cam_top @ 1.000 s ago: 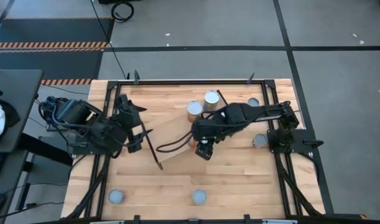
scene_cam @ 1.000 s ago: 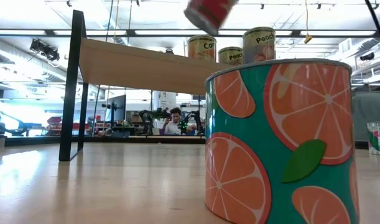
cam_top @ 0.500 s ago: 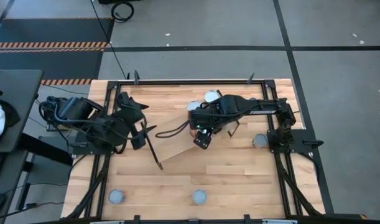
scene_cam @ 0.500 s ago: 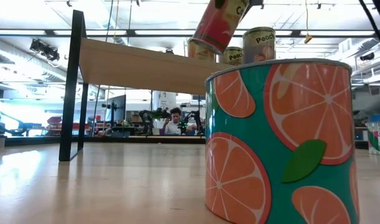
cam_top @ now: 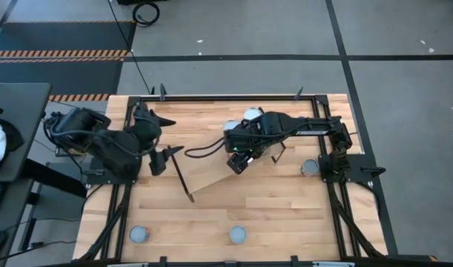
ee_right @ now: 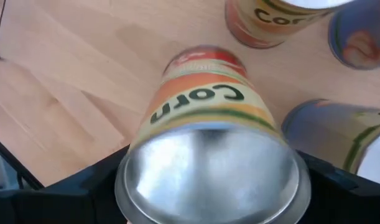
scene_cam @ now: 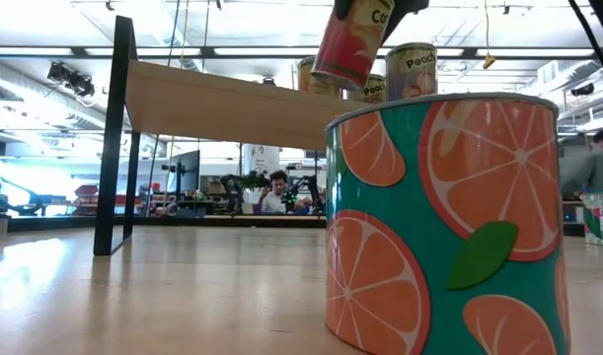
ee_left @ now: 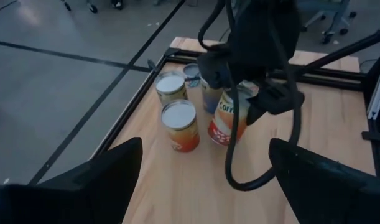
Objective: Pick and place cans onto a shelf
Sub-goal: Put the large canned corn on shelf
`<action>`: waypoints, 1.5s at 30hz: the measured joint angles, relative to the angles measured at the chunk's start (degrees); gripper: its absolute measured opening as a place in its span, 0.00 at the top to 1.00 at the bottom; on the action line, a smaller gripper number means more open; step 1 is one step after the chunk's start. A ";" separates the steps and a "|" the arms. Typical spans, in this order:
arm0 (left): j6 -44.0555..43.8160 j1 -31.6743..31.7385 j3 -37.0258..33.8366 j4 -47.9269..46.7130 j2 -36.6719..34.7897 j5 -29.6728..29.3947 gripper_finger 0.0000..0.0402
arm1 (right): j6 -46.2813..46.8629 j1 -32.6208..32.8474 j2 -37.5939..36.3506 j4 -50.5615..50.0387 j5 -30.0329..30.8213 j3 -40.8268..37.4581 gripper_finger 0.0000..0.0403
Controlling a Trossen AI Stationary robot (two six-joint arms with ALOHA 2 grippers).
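The shelf (cam_top: 206, 172) is a light-wood plank standing skewed at mid-table; its board (scene_cam: 222, 99) rests on black rod frames (scene_cam: 113, 148). Three cans (ee_left: 180, 123) (ee_left: 170, 88) (ee_left: 209, 94) stand upright on it near its far end. My right gripper (cam_top: 238, 159) is over the shelf beside them, shut on a red-and-orange "Corn" can (scene_cam: 355, 44). My left gripper (cam_top: 159, 147) is open and empty near the shelf's left end; its fingers (ee_left: 84, 186) stand wide apart. My right gripper holds the corn can by its side wall near its silver end (ee_right: 140, 155), pinched between the two fingers (ee_right: 71, 193), one on each side. The fingers come slanting from above and lie along the can. The can hangs tilted, lifted clear of the board (scene_cam: 355, 44).
Two cans stand near the table's near edge (cam_top: 139, 234) (cam_top: 237, 235); the second fills the low view's foreground as a teal, orange-patterned can (scene_cam: 439, 227). Another can (cam_top: 309, 168) stands by the right arm's base. A black frame (cam_top: 233, 96) borders the table.
My right gripper has carried the corn can toward the table's far edge, across the shelf up to the standing cans. The can has turned from steeply tipped to nearer upright. My left gripper has shifted a little toward the far edge.
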 joint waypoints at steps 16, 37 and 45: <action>3.54 0.00 13.17 0.79 -0.08 2.11 0.11 | 4.57 -0.78 0.67 1.03 1.60 -2.11 0.17; 3.98 -0.35 13.14 2.13 -1.59 9.19 0.11 | 4.98 -2.14 0.90 0.74 0.31 -3.76 0.20; 3.66 -0.37 13.14 2.15 -2.02 10.16 0.11 | 4.14 -3.09 0.87 0.25 -1.79 -3.76 0.18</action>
